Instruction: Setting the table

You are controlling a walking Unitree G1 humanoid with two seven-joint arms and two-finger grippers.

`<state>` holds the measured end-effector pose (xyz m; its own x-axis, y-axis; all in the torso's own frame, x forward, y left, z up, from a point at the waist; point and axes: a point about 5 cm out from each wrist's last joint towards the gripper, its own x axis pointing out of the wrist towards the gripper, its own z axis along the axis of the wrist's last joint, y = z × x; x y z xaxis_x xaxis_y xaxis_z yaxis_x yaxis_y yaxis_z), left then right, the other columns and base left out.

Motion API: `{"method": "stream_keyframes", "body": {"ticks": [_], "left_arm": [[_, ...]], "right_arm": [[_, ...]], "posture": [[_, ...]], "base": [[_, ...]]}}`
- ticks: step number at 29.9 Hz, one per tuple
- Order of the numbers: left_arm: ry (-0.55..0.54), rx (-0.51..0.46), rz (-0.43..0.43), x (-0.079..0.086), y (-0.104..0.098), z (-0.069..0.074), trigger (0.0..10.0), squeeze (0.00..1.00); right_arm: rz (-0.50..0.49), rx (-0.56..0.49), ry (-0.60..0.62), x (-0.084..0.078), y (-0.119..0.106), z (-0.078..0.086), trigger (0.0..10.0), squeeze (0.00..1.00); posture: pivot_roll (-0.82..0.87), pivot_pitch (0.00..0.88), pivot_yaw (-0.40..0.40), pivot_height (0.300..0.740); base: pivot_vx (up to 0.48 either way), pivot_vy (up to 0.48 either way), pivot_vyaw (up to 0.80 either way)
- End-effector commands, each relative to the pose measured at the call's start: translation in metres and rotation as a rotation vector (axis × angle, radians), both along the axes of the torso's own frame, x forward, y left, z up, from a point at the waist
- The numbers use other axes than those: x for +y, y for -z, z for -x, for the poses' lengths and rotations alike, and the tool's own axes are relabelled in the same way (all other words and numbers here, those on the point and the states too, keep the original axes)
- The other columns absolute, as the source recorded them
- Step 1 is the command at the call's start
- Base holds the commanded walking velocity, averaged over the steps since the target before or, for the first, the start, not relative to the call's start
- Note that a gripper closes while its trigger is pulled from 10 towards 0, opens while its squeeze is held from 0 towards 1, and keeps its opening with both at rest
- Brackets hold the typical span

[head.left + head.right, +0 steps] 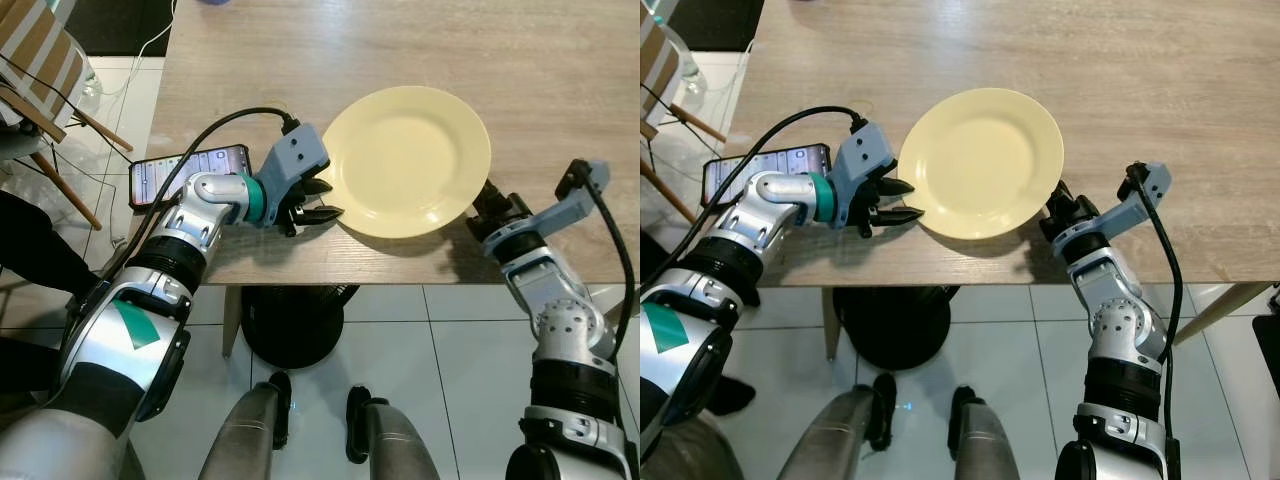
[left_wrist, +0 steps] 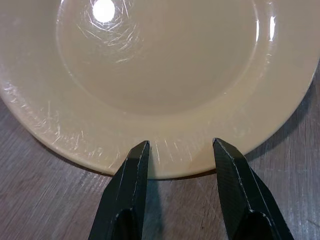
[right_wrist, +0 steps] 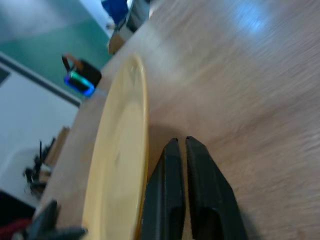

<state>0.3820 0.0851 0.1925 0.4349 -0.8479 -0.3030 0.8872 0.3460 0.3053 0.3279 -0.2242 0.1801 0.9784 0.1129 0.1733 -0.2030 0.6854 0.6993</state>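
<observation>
On the table: a pale yellow plate (image 1: 407, 160) sits flat on the wooden table (image 1: 560, 90), close to the edge nearest the robot.
Plate: round, bare, glossy, with fine scratches; its near rim lies just short of the table edge.
Left gripper (image 1: 322, 200): at the plate's left near rim. Its 2 black fingers (image 2: 129, 185) are spread apart, tips just at the rim with the rim between them, gripping nothing.
Right gripper (image 1: 1058, 208): at the plate's right near rim. In the right wrist view its 2 fingers (image 3: 200, 200) are pressed together, low on the wood and just beside the plate's edge, pinching nothing. Whether they touch the rim cannot be told.
Phone (image 1: 185, 172): a lit phone lies on the table near the left arm, well apart from the plate.
Below: grey floor tiles, the round black base under the table, and the robot's 2 legs.
Step in hand, as a judgement: settling or nudging the plate into its place setting, with 1 gripper on each side.
Doing it well: keep both grippers low and level, push evenly so the plate slides without spinning, move away from the table edge rather than toward it, and keep the left cable clear of the phone.
Risk: a glossy plate may slip or tip if only 1 side is pressed.
</observation>
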Motion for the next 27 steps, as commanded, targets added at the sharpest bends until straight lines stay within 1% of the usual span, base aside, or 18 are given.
{"method": "stream_keyframes", "body": {"ticks": [1, 2, 3, 5, 7, 8, 11, 12, 14, 16, 18, 20, 21, 22, 23, 24, 25, 27], "left_arm": [[-0.001, 0.073, -0.045, 0.003, 0.021, 0.005, 10.0, 0.15], [0.001, 0.073, -0.043, 0.002, 0.021, 0.005, 10.0, 0.15], [0.001, 0.073, -0.043, 0.002, 0.021, 0.005, 10.0, 0.15], [0.002, 0.072, -0.042, 0.002, 0.021, 0.005, 10.0, 0.15], [0.002, 0.072, -0.042, 0.002, 0.021, 0.005, 10.0, 0.15], [0.001, 0.071, -0.041, 0.002, 0.021, 0.005, 10.0, 0.15], [0.0, 0.071, -0.04, 0.002, 0.021, 0.005, 10.0, 0.15], [-0.001, 0.07, -0.039, 0.002, 0.02, 0.005, 10.0, 0.15], [-0.001, 0.07, -0.039, 0.002, 0.02, 0.005, 10.0, 0.15], [-0.002, 0.069, -0.035, 0.002, 0.02, 0.005, 10.0, 0.15], [-0.003, 0.067, -0.033, 0.001, 0.019, 0.004, 10.0, 0.15], [-0.003, 0.067, -0.033, 0.001, 0.019, 0.004, 10.0, 0.15], [-0.004, 0.066, -0.033, 0.001, 0.019, 0.004, 10.0, 0.15], [-0.004, 0.066, -0.033, 0.001, 0.019, 0.004, 10.0, 0.15], [-0.006, 0.065, -0.032, 0.001, 0.018, 0.004, 10.0, 0.15], [-0.006, 0.065, -0.032, 0.001, 0.018, 0.004, 10.0, 0.15], [-0.007, 0.065, -0.032, 0.001, 0.018, 0.004, 10.0, 0.15], [-0.007, 0.065, -0.032, 0.001, 0.018, 0.004, 10.0, 0.15]], "right_arm": [[-0.023, -0.001, 0.037, -0.006, 0.0, 0.001, 10.0, 0.77], [-0.043, -0.009, 0.069, -0.011, -0.002, 0.0, 10.0, 1.0], [-0.043, -0.009, 0.069, -0.011, -0.002, 0.0, 10.0, 1.0], [-0.055, -0.029, 0.146, -0.025, -0.008, -0.002, 10.0, 1.0], [-0.055, -0.029, 0.146, -0.025, -0.008, -0.002, 10.0, 1.0], [-0.067, -0.039, 0.172, -0.03, -0.011, -0.003, 10.0, 1.0], [-0.081, -0.051, 0.165, -0.032, -0.014, -0.003, 10.0, 1.0], [-0.095, -0.076, 0.111, -0.028, -0.018, -0.002, 10.0, 1.0], [-0.095, -0.076, 0.111, -0.028, -0.018, -0.002, 10.0, 1.0], [-0.068, -0.098, -0.045, -0.012, -0.02, 0.003, 10.0, 1.0], [-0.062, -0.09, -0.143, 0.0, -0.017, 0.007, 10.0, 1.0], [-0.062, -0.09, -0.143, 0.0, -0.017, 0.007, 10.0, 1.0], [-0.065, -0.086, -0.169, 0.003, -0.016, 0.008, 10.0, 1.0], [-0.065, -0.086, -0.169, 0.003, -0.016, 0.008, 10.0, 1.0], [-0.021, -0.067, -0.285, 0.019, -0.01, 0.013, 10.0, 1.0], [-0.021, -0.067, -0.285, 0.019, -0.01, 0.013, 10.0, 1.0], [0.004, -0.049, -0.328, 0.027, -0.006, 0.016, 10.0, 1.0], [0.004, -0.049, -0.328, 0.027, -0.006, 0.016, 10.0, 1.0]], "posture": [[0.07, 0.201, 0.057, 0.74], [0.07, 0.201, 0.057, 0.74], [0.07, 0.201, 0.057, 0.74], [0.07, 0.198, 0.056, 0.74], [0.07, 0.198, 0.056, 0.74], [0.07, 0.198, 0.056, 0.74], [0.07, 0.197, 0.054, 0.74], [0.07, 0.197, 0.054, 0.74], [0.07, 0.197, 0.054, 0.74], [0.07, 0.198, 0.053, 0.74], [0.07, 0.199, 0.052, 0.74], [0.07, 0.199, 0.052, 0.74], [0.07, 0.199, 0.052, 0.74], [0.07, 0.199, 0.052, 0.74], [0.07, 0.199, 0.051, 0.74], [0.07, 0.199, 0.051, 0.74], [0.07, 0.199, 0.051, 0.74], [0.07, 0.199, 0.051, 0.74]], "base": [[0.0, 0.0, 0.0], [0.0, 0.0, 0.0], [0.0, 0.0, 0.0], [0.0, 0.0, 0.0], [0.0, 0.0, 0.0], [0.0, 0.0, 0.0], [0.0, 0.0, 0.0], [0.0, 0.0, 0.0], [0.0, 0.0, 0.0], [0.0, 0.0, 0.0], [0.0, 0.0, 0.0], [0.0, 0.0, 0.0], [0.0, 0.0, 0.0], [0.0, 0.0, 0.0], [0.0, 0.0, 0.0], [0.0, 0.0, 0.0], [0.0, 0.0, 0.0], [0.0, 0.0, 0.0]]}}
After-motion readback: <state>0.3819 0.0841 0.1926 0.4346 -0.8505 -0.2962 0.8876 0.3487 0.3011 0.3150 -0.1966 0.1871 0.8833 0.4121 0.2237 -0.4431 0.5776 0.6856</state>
